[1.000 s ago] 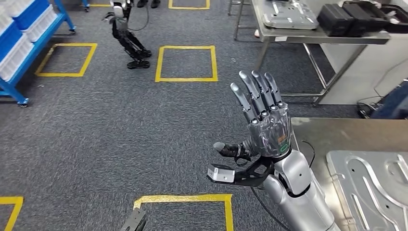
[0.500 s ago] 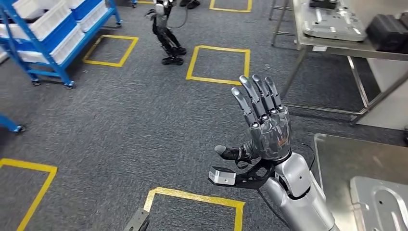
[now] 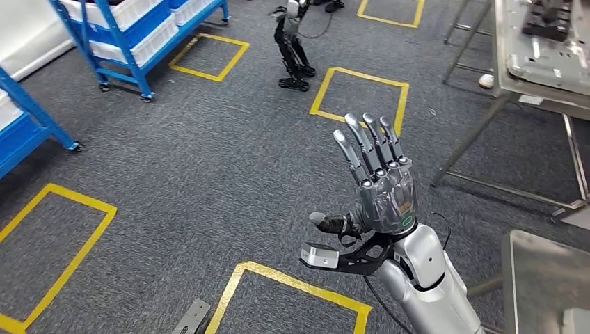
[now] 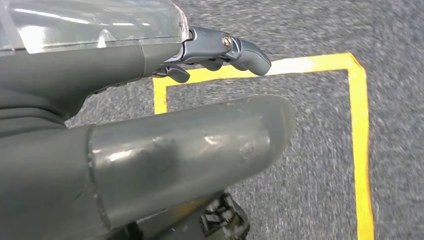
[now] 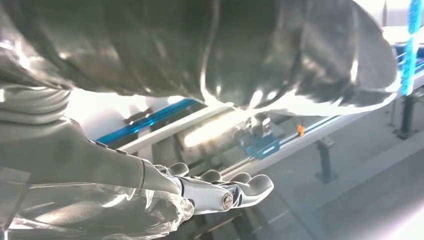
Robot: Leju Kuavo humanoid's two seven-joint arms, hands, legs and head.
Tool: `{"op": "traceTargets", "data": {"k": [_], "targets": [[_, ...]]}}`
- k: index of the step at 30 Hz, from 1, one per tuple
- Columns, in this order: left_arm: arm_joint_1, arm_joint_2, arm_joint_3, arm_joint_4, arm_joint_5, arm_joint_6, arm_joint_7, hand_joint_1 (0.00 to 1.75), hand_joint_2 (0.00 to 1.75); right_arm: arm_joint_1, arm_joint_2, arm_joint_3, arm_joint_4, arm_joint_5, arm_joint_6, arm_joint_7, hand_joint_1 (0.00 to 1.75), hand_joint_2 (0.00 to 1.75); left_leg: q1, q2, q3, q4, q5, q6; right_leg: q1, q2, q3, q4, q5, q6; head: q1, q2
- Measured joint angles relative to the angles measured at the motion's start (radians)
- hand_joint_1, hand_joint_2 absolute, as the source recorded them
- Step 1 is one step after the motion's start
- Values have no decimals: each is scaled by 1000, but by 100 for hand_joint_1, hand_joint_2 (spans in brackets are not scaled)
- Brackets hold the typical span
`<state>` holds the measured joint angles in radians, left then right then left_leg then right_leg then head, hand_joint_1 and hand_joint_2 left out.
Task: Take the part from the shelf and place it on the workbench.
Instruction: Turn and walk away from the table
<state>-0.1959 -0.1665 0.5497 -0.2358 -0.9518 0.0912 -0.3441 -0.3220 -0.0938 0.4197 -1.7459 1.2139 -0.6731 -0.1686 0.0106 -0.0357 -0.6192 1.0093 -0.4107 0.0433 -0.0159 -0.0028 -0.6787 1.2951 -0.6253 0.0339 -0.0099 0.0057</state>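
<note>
While the right robot hand [image 3: 379, 188] is raised, spread and empty, white bins [image 3: 122, 10] fill the blue shelf [image 3: 136, 52]

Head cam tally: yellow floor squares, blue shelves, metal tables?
Yellow squares: 5
Blue shelves: 2
Metal tables: 2
Total: 9

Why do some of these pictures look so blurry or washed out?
Head view: sharp, evenly lit. Left wrist view: grey carpet smeared, the left hand too close to focus. Right wrist view: strong glare bleaches the background behind the right hand.
</note>
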Motion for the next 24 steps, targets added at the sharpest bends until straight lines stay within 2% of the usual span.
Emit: {"op": "traceTargets", "data": {"k": [1, 2, 3, 4, 5, 6, 7, 8, 9, 10, 11, 13, 14, 15, 16, 17, 18, 19, 20, 21, 22, 24], "targets": [[1, 0, 0, 0, 0, 0, 1, 0, 0, 2, 0, 0, 2, -2, 0, 0, 0, 0, 0, -15, 0, 2, 0, 0, 0, 2, -4, -1, 18, -1, 0, 0], [1, 0, 0, 0, 1, 0, 1, 0, 0, 3, 0, -1, 4, -4, -1, 0, 0, 0, 0, -29, 0, 4, 0, -1, -1, 6, 11, -43, 53, -3, 0, 0], [2, 0, 0, 0, 2, 1, 2, 0, 0, 4, 0, -2, 6, -5, -1, -1, 0, 0, 0, -43, 0, 6, -1, -2, -2, 18, 38, -110, 95, -6, 0, 0], [1, 0, 0, 0, 3, 1, 2, 0, 0, 4, 0, -5, 8, -7, -2, -1, 0, 0, -1, -55, -2, 10, -2, -5, -4, 42, 67, -177, 125, -9, 0, 0], [0, 0, 0, 0, 5, 2, 2, 0, 0, 6, 0, -8, 11, -9, -4, -2, 0, 0, -2, -67, -5, 13, -1, -9, -6, 62, 87, -228, 143, -12, 0, 0], [0, 0, 0, -1, 7, 4, 2, 0, 0, 9, 1, -12, 14, -10, -6, -2, 0, 0, -1, -78, -9, 14, 0, -15, -6, 78, 98, -256, 149, -14, 0, 0], [0, 0, 0, -1, 8, 5, 3, 0, 0, 13, 2, -16, 18, -12, -8, -3, 0, 0, 0, -89, -13, 14, 3, -22, -5, 81, 100, -264, 146, -16, 0, 0], [1, 1, 0, -1, 9, 6, 3, 0, 0, 15, 2, -20, 23, -14, -10, -3, 0, 0, 2, -101, -16, 11, 6, -29, -4, 70, 102, -266, 148, -19, 0, 0], [4, 2, 0, -1, 10, 7, 3, 0, 0, 17, 4, -23, 28, -15, -12, -4, 0, 0, 3, -99, -18, 13, 5, -34, -4, 58, 105, -270, 150, -25, 0, 0], [6, 4, 0, -1, 10, 7, 3, 0, 0, 19, 6, -26, 33, -17, -14, -4, 0, 0, 2, -81, -24, 24, -2, -39, -5, 46, 108, -275, 153, -32, -1, 0], [7, 5, 0, -1, 11, 8, 3, 0, 0, 22, 8, -30, 37, -19, -16, -4, 0, 0, 1, -53, -39, 55, -22, -43, -7, 32, 112, -280, 155, -39, -2, 0], [4, 6, 0, -1, 12, 9, 3, 0, 0, 32, 10, -39, 45, -23, -20, -4, 0, 0, 0, 6, -94, 171, -85, -48, -4, 3, 115, -283, 154, -47, -3, 0], [4, 6, 0, -1, 12, 9, 3, 0, 0, 38, 11, -44, 49, -24, -21, -4, 0, 0, 1, 18, -125, 236, -113, -51, -2, -13, 115, -282, 153, -49, -3, 0], [5, 6, 0, -1, 12, 9, 3, 0, 0, 45, 11, -48, 53, -25, -21, -4, 0, 0, 2, 24, -145, 280, -127, -53, -1, -28, 115, -281, 151, -50, -3, 0], [8, 6, 0, -1, 13, 9, 2, 0, 0, 50, 11, -52, 57, -25, -21, -4, 0, 0, 3, 28, -146, 289, -122, -54, 0, -43, 115, -280, 149, -50, -3, 0], [10, 7, 0, -1, 14, 9, 1, 0, 0, 55, 12, -56, 60, -25, -21, -4, 0, 0, 3, 33, -126, 256, -100, -54, 0, -56, 116, -279, 147, -49, -3, 0], [12, 8, 0, -1, 15, 9, 0, 0, 0, 59, 12, -61, 64, -24, -22, -5, 0, 0, 2, 45, -89, 193, -69, -51, 1, -69, 118, -277, 143, -46, -3, 0], [13, 9, 0, -1, 15, 8, -2, 0, 0, 64, 13, -66, 66, -24, -22, -5, 0, 0, -2, 70, -49, 123, -46, -46, 3, -80, 119, -274, 139, -43, -3, 0], [12, 10, 0, -1, 16, 8, -4, 0, 0, 68, 14, -72, 68, -22, -22, -6, 0, 0, -7, 88, -18, 66, -31, -40, 5, -91, 121, -272, 136, -38, -2, 0], [13, 10, 0, -1, 16, 8, -5, 0, 0, 72, 14, -77, 71, -21, -22, -7, 0, 0, -11, 101, -1, 33, -25, -33, 8, -100, 122, -271, 133, -34, -2, 0], [14, 11, 0, -1, 17, 8, -6, 0, 0, 77, 15, -82, 73, -20, -22, -8, 0, 0, -15, 103, 3, 22, -28, -27, 11, -109, 124, -271, 131, -29, -2, 0], [19, 12, 0, -1, 17, 8, -6, 0, 0, 83, 17, -90, 81, -18, -22, -10, 0, 0, -13, 78, 3, 17, -24, -17, 11, -122, 129, -273, 126, -19, -2, 0]]}}
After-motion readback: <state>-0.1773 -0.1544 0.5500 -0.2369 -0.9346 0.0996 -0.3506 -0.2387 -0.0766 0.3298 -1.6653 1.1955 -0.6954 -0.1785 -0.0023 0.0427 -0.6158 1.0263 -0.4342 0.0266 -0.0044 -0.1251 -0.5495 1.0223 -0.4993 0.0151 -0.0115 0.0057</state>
